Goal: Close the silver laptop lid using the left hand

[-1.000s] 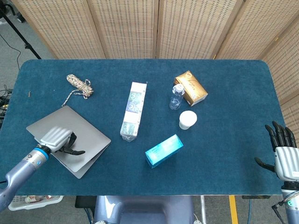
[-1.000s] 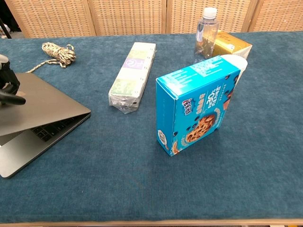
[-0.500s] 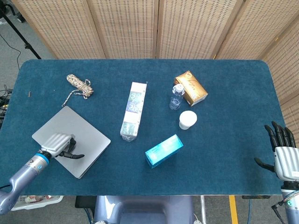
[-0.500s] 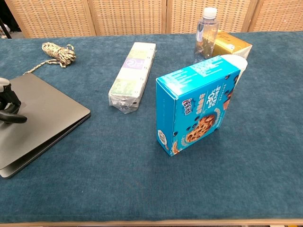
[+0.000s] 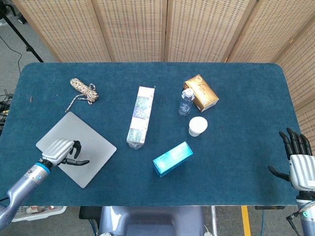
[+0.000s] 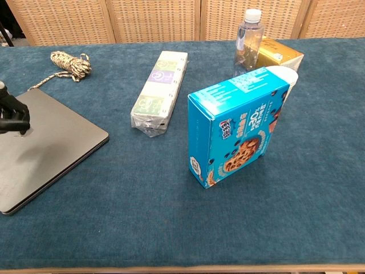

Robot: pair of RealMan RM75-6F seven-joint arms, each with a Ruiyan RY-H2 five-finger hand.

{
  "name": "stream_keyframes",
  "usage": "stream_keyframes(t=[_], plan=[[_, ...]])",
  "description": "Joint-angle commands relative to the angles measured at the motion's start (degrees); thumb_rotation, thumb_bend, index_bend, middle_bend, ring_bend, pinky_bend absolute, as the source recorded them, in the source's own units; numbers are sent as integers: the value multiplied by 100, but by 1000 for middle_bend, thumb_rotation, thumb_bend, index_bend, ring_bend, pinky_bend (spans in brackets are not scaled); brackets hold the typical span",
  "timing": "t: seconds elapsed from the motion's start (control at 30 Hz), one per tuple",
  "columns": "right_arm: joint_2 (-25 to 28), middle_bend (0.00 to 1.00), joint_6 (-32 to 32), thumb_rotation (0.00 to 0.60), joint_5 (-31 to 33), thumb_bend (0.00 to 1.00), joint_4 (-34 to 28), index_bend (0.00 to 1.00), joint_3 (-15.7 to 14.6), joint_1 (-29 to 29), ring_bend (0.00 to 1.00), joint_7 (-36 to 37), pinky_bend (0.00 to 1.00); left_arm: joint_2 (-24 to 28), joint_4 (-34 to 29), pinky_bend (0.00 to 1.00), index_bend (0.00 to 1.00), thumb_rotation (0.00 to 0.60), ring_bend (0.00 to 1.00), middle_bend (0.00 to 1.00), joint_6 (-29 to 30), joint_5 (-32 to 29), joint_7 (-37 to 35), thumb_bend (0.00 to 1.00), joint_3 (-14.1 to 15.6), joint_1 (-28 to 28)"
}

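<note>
The silver laptop [image 5: 78,147] lies at the table's front left with its lid flat down on the base, also seen in the chest view as the laptop [image 6: 51,142]. My left hand [image 5: 61,150] is over the lid's left part, fingers curled under and thumb sticking out to the right, holding nothing. At the chest view's left edge the left hand [image 6: 11,114] hovers on or just above the lid, with a shadow beneath it. My right hand [image 5: 298,160] hangs off the table's right front corner, fingers spread and empty.
A coiled rope [image 5: 83,90] lies behind the laptop. A long wrapped pack [image 5: 140,117] sits mid-table. A blue cookie box [image 5: 172,158], white cup [image 5: 198,126], water bottle [image 5: 186,102] and gold box [image 5: 201,92] stand to the right.
The laptop lid went from partly raised to fully flat on its base under my left hand. The left hand moved down. The right hand stayed put.
</note>
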Motion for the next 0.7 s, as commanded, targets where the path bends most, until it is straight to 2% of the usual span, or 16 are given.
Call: stream_keyframes(t=[0.03, 0.1, 0.17, 0.2, 0.3, 0.43, 0.5, 0.63, 0.7], plan=[[2, 0, 11, 600, -12, 0, -9, 0, -4, -3, 0, 3, 0, 425, -208, 452, 649, 117, 403, 352, 827, 550, -738, 0, -26, 267], [7, 0, 26, 600, -20, 0, -17, 0, -5, -9, 0, 11, 0, 568, -280, 313, 531, 111, 240, 179, 1112, 654, -910, 0, -30, 373], [13, 0, 48, 600, -36, 0, -31, 0, -5, -14, 0, 14, 0, 645, -305, 159, 361, 108, 62, 30, 1461, 718, -953, 0, -55, 523], [20, 0, 73, 600, -55, 0, -45, 0, -5, -20, 0, 22, 0, 672, -301, 93, 290, 107, 14, 1, 1750, 693, -855, 0, -88, 679], [46, 0, 117, 600, -85, 0, -70, 0, -11, -40, 0, 59, 0, 589, -399, 6, 171, 105, 0, 0, 2449, 567, -292, 0, -148, 1134], [64, 0, 134, 600, -94, 0, -74, 0, -9, -48, 0, 98, 0, 496, -508, 0, 61, 122, 0, 0, 2833, 425, 171, 0, -223, 1405], [72, 0, 145, 600, -100, 0, -73, 0, -6, -51, 0, 124, 0, 433, -597, 0, 15, 182, 0, 0, 3041, 288, 597, 0, -257, 1591], [73, 0, 132, 600, -100, 0, -51, 0, -9, -49, 0, 170, 0, 315, -1080, 0, 0, 421, 0, 0, 3368, -242, 1803, 0, -326, 1989], [70, 0, 122, 600, -98, 0, -37, 0, -14, -48, 0, 179, 0, 200, -1222, 0, 0, 488, 0, 0, 3547, -346, 2156, 0, -355, 2127]])
